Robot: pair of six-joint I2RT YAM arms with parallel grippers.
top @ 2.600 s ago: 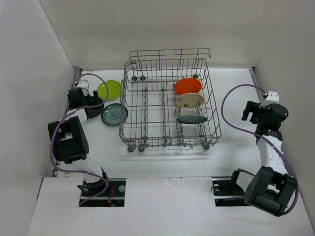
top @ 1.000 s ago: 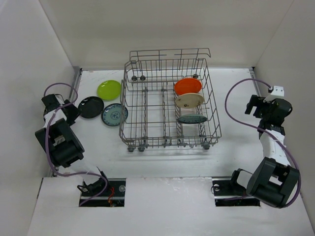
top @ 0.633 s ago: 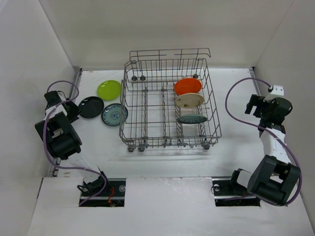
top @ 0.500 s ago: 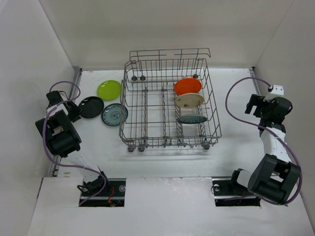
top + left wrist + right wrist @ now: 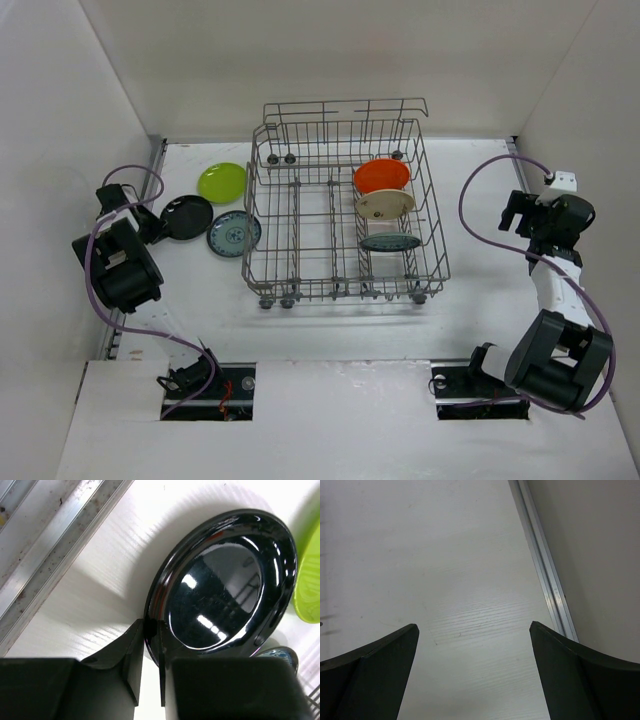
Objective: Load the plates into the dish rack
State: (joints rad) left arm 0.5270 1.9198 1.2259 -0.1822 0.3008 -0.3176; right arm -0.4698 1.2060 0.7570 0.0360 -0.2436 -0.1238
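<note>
Inside the large grey wire dish rack, on its right side, three of the six plates are already standing on edge: the round orange plate, the cream plate and one teal patterned plate, so I am judging the task as about half done. On the white table, left of the rack, the lime green plate, the glossy black plate and the second teal patterned plate are lying flat and waiting. The left gripper is pinching the near rim of the black plate, with its fingers almost closed and only the rim between them. This plate is sitting close to the aluminium rail and the side wall, with the lime plate just beside it, so room there is looking tight. The left rows of the rack are offering free slots. The right gripper is hanging wide open over bare table beside the right rail, holding nothing.
</note>
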